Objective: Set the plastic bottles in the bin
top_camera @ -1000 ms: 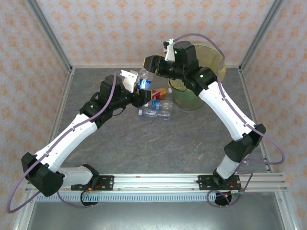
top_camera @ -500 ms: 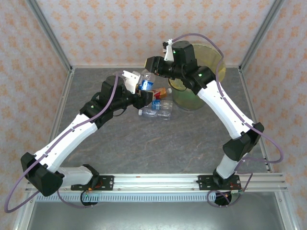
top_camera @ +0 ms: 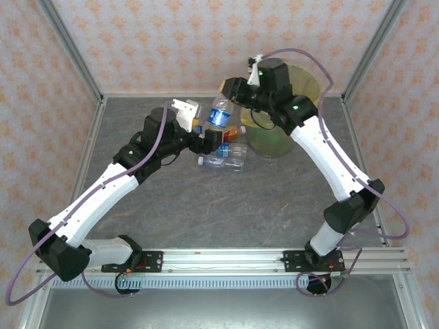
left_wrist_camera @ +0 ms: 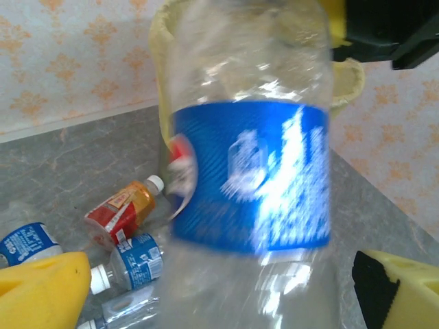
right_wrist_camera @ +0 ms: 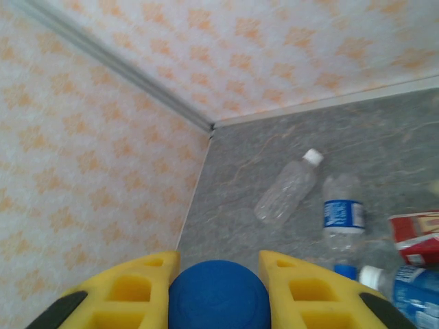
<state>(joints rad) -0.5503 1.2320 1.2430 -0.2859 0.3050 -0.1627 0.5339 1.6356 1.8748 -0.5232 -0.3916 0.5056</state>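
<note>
I judge this to be the middle of a mid-air hand-over on the way to the bin (top_camera: 273, 142). My right end effector (right_wrist_camera: 218, 296) is clamped shut on the blue cap (right_wrist_camera: 218, 301) of a clear, blue-labelled bottle (left_wrist_camera: 250, 178), which hangs neck-up above the worktop (top_camera: 206, 205). My left end effector (left_wrist_camera: 219, 295) is spread wide, its yellow fingers (left_wrist_camera: 41, 291) either side of the bottle's lower body and apart from it, gripping nothing. In the overhead view the bottle (top_camera: 219, 115) sits between the two wrists, with the bin just to its right, behind the right forearm. Next I would lift the bottle clear of the left fingers, swing it over the yellow rim and let go; held by the cap alone, it may sway. More bottles lie below, including a red-orange labelled one (left_wrist_camera: 123, 205) and a blue-labelled one (left_wrist_camera: 134, 260).
</note>
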